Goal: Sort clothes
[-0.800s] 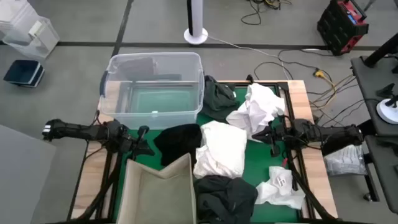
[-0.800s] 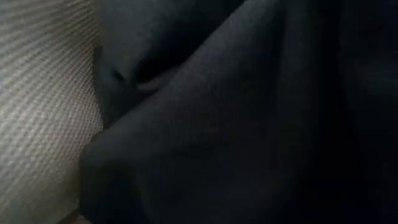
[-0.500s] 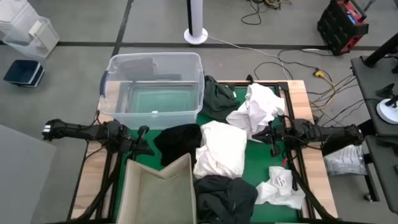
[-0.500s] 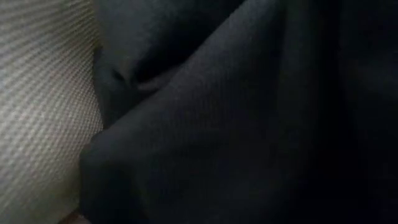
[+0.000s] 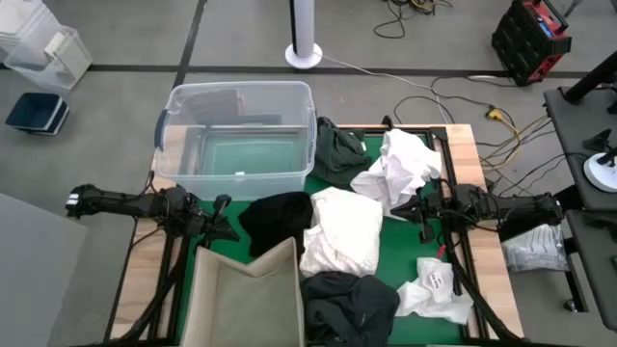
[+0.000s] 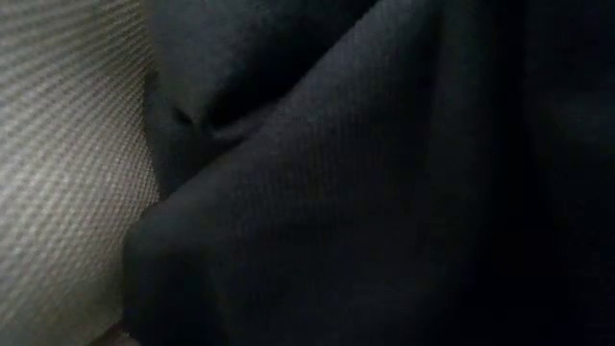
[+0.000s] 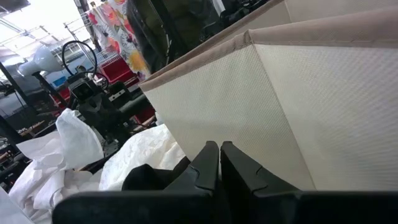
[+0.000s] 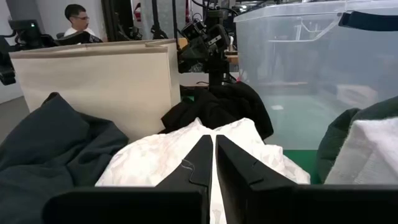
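Several clothes lie on the green mat (image 5: 400, 253): a black one (image 5: 276, 220) by the beige bin, a large white one (image 5: 343, 231) in the middle, a white one (image 5: 401, 162) and a dark green one (image 5: 337, 146) at the far side, a dark grey one (image 5: 351, 299) and a small white one (image 5: 434, 285) near the front. My left gripper (image 5: 226, 216) is shut and empty, left of the black garment, close to the bin's wall (image 7: 292, 106). My right gripper (image 5: 413, 209) is shut and empty, right of the large white garment (image 8: 168, 163).
A clear plastic tub (image 5: 238, 140) stands at the far left. A beige fabric bin (image 5: 246, 294) stands at the near left. The dark grey garment (image 6: 384, 192) and the bin's wall (image 6: 58, 173) fill the low view. A person (image 8: 76, 18) sits in the room beyond.
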